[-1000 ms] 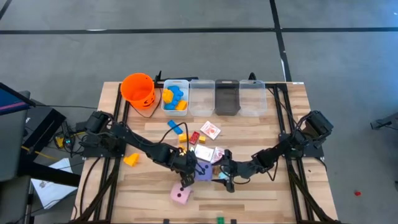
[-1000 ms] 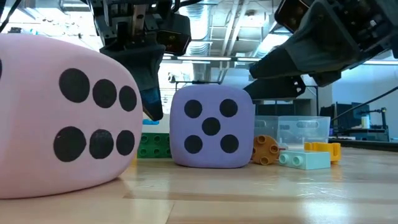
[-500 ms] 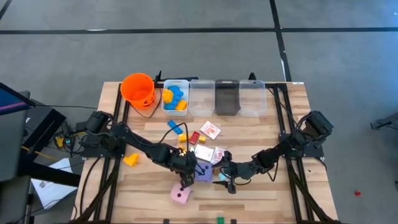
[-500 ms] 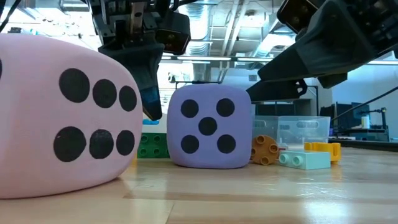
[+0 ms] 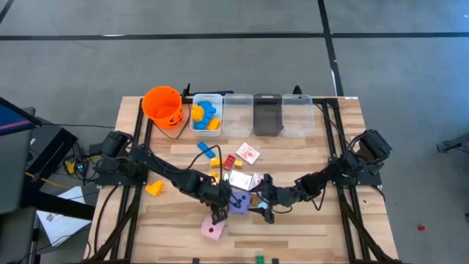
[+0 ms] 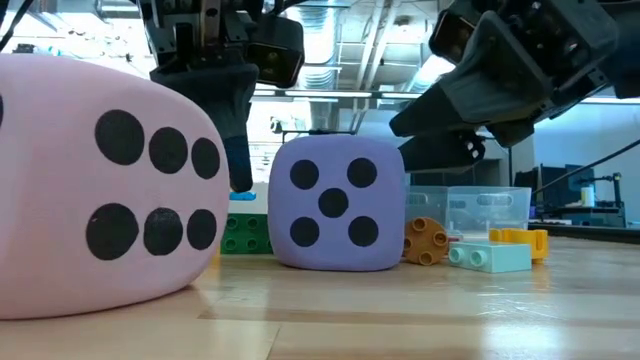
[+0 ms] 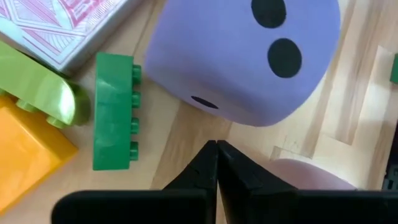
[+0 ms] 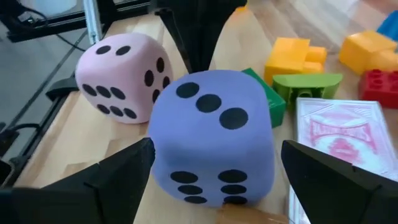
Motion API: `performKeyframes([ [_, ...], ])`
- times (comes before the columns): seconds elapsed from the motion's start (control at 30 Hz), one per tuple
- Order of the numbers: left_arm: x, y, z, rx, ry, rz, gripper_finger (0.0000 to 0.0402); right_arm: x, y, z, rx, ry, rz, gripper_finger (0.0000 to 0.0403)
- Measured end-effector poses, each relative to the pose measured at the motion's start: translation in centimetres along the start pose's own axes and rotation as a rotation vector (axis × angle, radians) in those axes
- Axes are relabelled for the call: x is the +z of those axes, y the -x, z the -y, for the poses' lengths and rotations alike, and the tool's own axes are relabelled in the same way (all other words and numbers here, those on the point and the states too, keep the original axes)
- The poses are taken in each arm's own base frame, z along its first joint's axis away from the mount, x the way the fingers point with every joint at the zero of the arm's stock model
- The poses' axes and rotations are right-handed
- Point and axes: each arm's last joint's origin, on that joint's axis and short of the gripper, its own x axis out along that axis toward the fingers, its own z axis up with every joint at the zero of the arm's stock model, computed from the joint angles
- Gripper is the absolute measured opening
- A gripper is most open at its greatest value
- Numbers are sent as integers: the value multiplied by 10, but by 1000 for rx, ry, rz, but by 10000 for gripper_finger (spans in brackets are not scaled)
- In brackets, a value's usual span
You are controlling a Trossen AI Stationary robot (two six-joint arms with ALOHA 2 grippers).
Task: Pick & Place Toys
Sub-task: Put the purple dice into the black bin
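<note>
The right wrist view alone shows the right gripper spread astride the purple die; the left gripper, pressed together, is just beside it. Two dice: purple, and pink die.

Grey concrete floor crossed by dark lines; light wooden table on a black frame; ceiling pipework and bright lights beyond.

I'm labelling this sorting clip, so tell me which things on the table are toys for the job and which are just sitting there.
Part of the job:
- purple die, between the open right claw's fingers
- pink die
- green block
- red-patterned cards
- yellow block
- shut left claw

Just lying about:
- orange bucket
- clear bins
</note>
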Motion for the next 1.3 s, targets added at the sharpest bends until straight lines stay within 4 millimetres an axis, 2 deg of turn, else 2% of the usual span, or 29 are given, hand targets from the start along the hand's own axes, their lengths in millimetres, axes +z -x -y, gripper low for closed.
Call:
performKeyframes([
  [0.13, -1, 0, 2, -2, -5, -2, 0, 0, 0, -1, 20, -2, -1, 355],
  [0.37, -2, 0, 2, -2, -6, -2, 0, 0, 0, -2, 20, 24, -5, 396],
  [0.77, -1, 0, 2, 2, -6, 4, 0, 0, 0, 0, -32, 19, 13, 399],
  [1.3, 1, 0, 2, 19, -4, 38, 0, -2, 3, -6, -5, -3, 14, 399],
])
